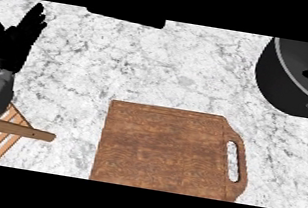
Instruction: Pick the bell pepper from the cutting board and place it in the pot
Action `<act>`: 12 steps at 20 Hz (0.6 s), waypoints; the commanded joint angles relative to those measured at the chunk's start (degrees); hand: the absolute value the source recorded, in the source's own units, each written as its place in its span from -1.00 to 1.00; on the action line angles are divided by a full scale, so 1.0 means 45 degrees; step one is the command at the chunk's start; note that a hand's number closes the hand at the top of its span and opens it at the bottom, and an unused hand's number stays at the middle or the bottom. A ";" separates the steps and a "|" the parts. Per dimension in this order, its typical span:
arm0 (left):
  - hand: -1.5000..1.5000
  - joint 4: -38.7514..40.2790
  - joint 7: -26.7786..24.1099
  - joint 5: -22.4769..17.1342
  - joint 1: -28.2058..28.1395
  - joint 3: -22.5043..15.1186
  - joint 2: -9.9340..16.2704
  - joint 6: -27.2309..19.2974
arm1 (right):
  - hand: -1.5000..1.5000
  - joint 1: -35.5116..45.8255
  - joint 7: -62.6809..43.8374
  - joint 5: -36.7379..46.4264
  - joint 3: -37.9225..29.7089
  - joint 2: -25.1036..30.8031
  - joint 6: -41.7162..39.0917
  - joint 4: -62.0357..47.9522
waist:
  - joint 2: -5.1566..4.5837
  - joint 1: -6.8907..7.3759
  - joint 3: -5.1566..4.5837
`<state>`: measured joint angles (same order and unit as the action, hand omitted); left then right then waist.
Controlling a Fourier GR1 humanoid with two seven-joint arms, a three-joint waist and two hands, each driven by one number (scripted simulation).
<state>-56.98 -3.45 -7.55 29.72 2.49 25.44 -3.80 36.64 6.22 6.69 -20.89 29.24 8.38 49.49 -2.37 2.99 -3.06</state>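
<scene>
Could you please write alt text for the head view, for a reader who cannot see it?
A brown wooden cutting board with a handle slot lies bare on a white marble counter; no bell pepper is visible. A dark pot sits at the upper right, cut off by the edge. The left hand rests open at the left, fingers up, above a wooden rack; part of the right hand shows at the right edge, over the pot.

i see my left hand (13,41) at the left edge, fingers straight and pointing up, resting over the marble counter (155,66). just below it, around its grey forearm, sits a wooden rack (4,128). to the hand's right and lower lies the cutting board (165,148), bare, its handle slot on the far side from the hand. well away to the hand's right, at the upper corner, stands the dark pot (296,78). a flat black object (126,17) shows at the counter's top edge.
</scene>
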 commanded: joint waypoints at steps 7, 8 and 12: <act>0.00 -0.1593 0.0365 -0.1101 -0.0496 0.0257 -0.1404 -0.0399 | -1.00 -0.0485 0.1916 -0.1636 -0.1692 0.1993 -0.2915 -0.2059 | 0.0523 0.0062 0.0750; 0.00 -0.1212 0.0125 -0.0989 -0.0745 0.0340 -0.1489 -0.0742 | -1.00 -0.0700 0.2207 -0.1851 -0.1982 0.2495 -0.3452 -0.2318 | 0.0455 -0.0097 0.0746; 0.00 -0.1957 0.0450 -0.1040 -0.0863 -0.0026 -0.1600 -0.0592 | -1.00 -0.0841 0.2502 -0.1771 -0.1952 0.2898 -0.4084 -0.2967 | 0.0547 0.0132 0.0747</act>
<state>-58.93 -2.02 -8.05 28.45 2.48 25.71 -4.64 33.67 15.82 -0.83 -28.94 39.71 -6.59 38.95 -2.56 2.31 -2.99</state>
